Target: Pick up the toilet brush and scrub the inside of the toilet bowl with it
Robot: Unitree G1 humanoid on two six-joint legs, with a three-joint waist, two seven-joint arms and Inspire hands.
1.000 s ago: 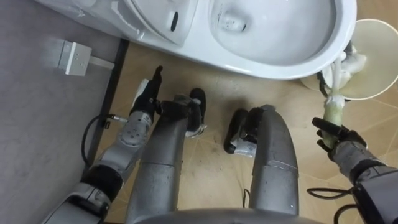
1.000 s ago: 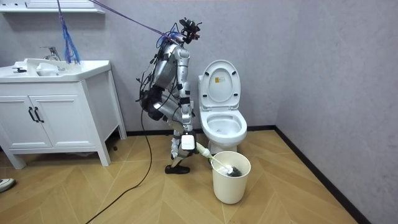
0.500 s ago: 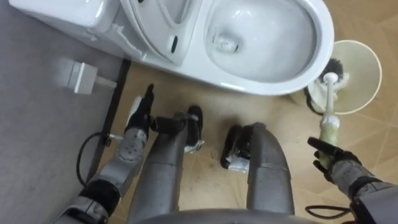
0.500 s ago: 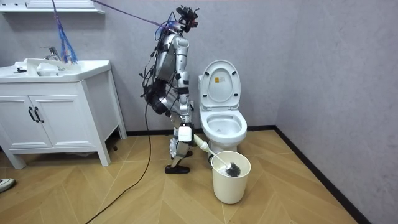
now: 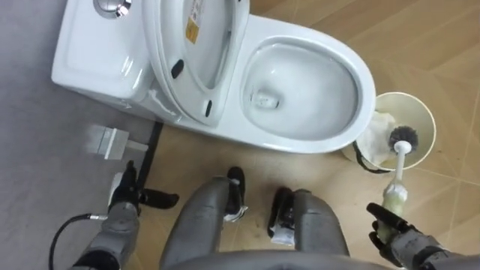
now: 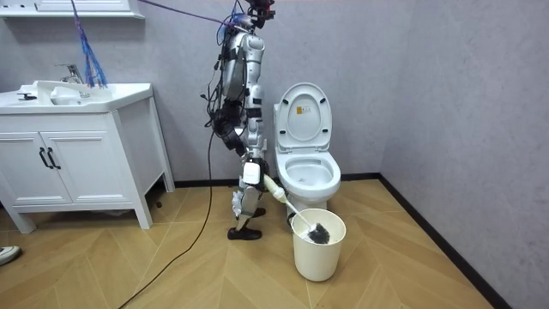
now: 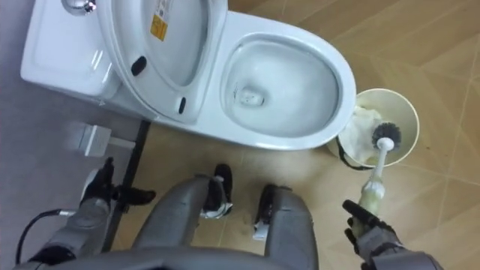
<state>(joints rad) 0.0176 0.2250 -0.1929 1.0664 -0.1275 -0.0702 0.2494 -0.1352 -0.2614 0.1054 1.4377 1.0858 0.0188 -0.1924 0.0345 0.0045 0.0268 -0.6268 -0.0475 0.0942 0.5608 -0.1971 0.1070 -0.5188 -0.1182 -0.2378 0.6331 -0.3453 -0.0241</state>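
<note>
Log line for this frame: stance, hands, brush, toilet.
stance: standing beside white ceramic toilet, lid up | right hand: grips white long-handled toilet brush, head at cream round bin | left hand: open, idle

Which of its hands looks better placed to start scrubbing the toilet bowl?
The right, probably: its right hand grips the toilet brush, bristles at the bin beside the toilet bowl. The left hand is open and empty by the wall.

Unobstructed toilet bowl (image 5: 364,94); bin (image 5: 429,124) close beside it.
</note>
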